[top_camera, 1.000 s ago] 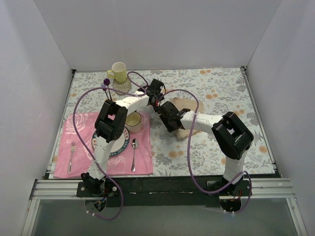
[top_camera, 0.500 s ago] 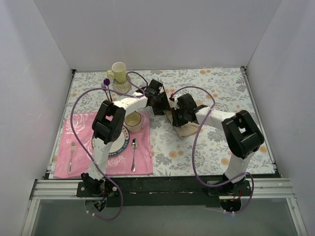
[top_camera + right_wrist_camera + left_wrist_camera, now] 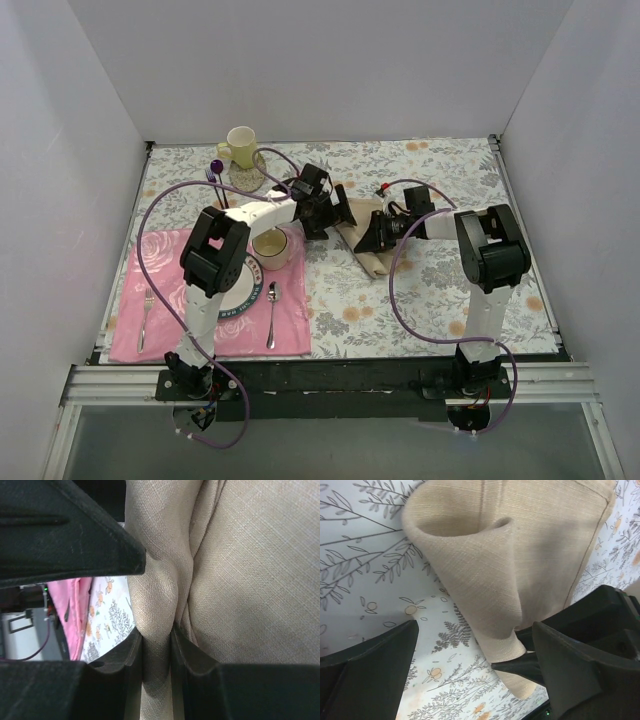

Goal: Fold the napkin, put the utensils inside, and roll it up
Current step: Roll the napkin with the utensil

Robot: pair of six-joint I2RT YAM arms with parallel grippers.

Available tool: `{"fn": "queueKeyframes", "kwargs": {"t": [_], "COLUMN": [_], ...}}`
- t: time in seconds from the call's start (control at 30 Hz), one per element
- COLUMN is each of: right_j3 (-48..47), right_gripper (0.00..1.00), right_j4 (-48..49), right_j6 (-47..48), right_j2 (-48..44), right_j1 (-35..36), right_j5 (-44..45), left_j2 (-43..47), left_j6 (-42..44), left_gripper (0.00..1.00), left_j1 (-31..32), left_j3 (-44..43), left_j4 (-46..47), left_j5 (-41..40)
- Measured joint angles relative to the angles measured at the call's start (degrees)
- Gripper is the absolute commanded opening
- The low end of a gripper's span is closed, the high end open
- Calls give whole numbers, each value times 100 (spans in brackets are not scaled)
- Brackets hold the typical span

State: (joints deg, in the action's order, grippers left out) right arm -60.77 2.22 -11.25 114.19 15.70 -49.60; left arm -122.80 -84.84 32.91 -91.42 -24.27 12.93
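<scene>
The beige napkin (image 3: 368, 246) lies bunched into a loose fold on the floral tablecloth, right of centre. My right gripper (image 3: 383, 236) is shut on a ridge of the napkin (image 3: 156, 605), with cloth pinched between its two fingers (image 3: 131, 652). My left gripper (image 3: 336, 212) hangs just left of the cloth, jaws wide open and empty. In the left wrist view the curled napkin (image 3: 485, 575) sits between and beyond the open left gripper (image 3: 475, 628), apart from both fingers. A spoon (image 3: 272, 311) and a fork (image 3: 147, 314) lie on the pink placemat (image 3: 290, 330).
A plate (image 3: 240, 298) with a small bowl (image 3: 272, 246) beside it stands on the placemat, under the left arm. A yellow mug (image 3: 240, 148) and purple-tipped sticks (image 3: 215, 170) stand at the back left. White walls enclose the table.
My left gripper opened wide and let go of the napkin. My right gripper closed on a ridge of cloth and shifted right and back, gathering the napkin narrower.
</scene>
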Motion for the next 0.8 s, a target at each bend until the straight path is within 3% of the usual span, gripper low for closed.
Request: {"fn": "queueKeyframes", "kwargs": {"t": [0.17,0.27,0.3,0.37,0.4,0.67,0.8], "right_j3": [31,116,140,162,164,48,-85], "right_gripper": [2,2,4,8,9,27,42], "right_j4": [87,142,177,229,234,-131,-658], "right_j6": [-138,-254,-299,-376,-402,-254,37], "right_j2": [151,168,177,192,199,149,-79], "right_j1": [-96,-103,-109,-125,-136,-138,-7], "right_j5": [-468,-632,-675,-734,-741,-540,13], "left_j2": [-52,-122,-168,-243,-275,-358,-402], "left_j6": [-201,-352,-409,-507,-546,-568,-538], "left_gripper": [87,77,69,58,47,26,18], "left_j1": [116,177,186,205,210,225,236], "left_j3": [-15,-81,-125,-197,-212,-240,-254], "left_j4": [68,76,76,76,76,-72,-66], "left_j5": [33,-20,-28,-59,-118,-501,-507]}}
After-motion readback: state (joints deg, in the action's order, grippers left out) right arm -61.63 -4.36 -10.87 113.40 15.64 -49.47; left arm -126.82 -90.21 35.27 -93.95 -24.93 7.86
